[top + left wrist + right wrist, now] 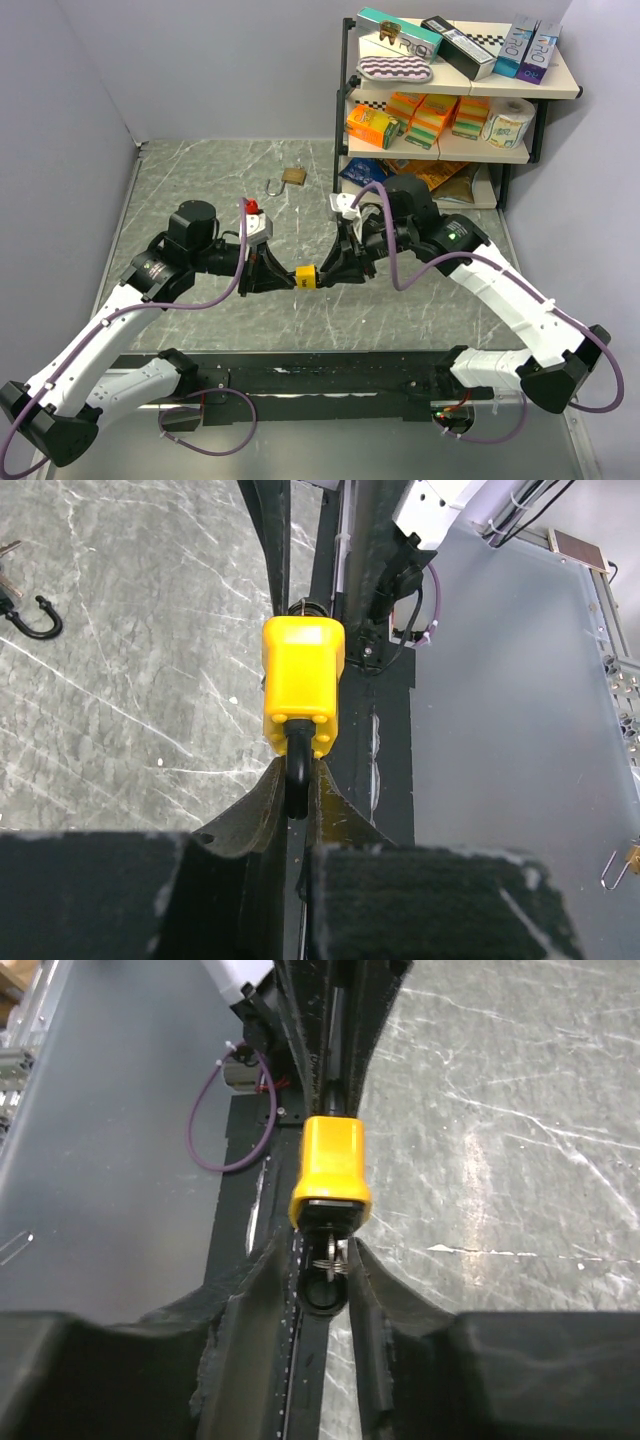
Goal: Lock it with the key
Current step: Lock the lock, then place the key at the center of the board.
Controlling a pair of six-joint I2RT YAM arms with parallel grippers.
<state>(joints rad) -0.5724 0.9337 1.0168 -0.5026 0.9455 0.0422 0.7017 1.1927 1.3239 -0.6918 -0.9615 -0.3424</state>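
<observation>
The grey marbled tabletop (pixel 200 180) carried a brass padlock (pixel 293 176) near the middle of its far edge, shackle toward the left edge. A black strip (pixel 330 375) ran along the near edge. A shelf (pixel 455 90) holding boxes (pixel 430 115) stood at the far right corner.

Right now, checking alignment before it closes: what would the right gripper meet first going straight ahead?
Likely the key lying between the right gripper's fingers, seated in the end of the yellow padlock; the padlock body follows directly behind. Whether the fingers touch the key is unclear.
</observation>
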